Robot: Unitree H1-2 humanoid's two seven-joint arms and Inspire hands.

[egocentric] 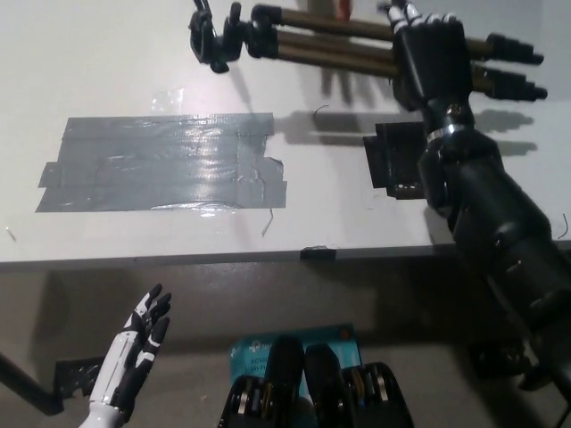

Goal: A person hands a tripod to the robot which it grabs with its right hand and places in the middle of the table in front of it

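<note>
Right hand clamped around folded tripod legs. Tripod held horizontal over table, beyond and right of grey tape patch. Right arm stretched forward. Left hand open, nearer than patch, below table edge.

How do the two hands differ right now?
The right hand is black, the left hand white. The right is closed on the tripod over the table; the left is open, holding nothing, below the table's near edge. Both point away from the robot.
</note>
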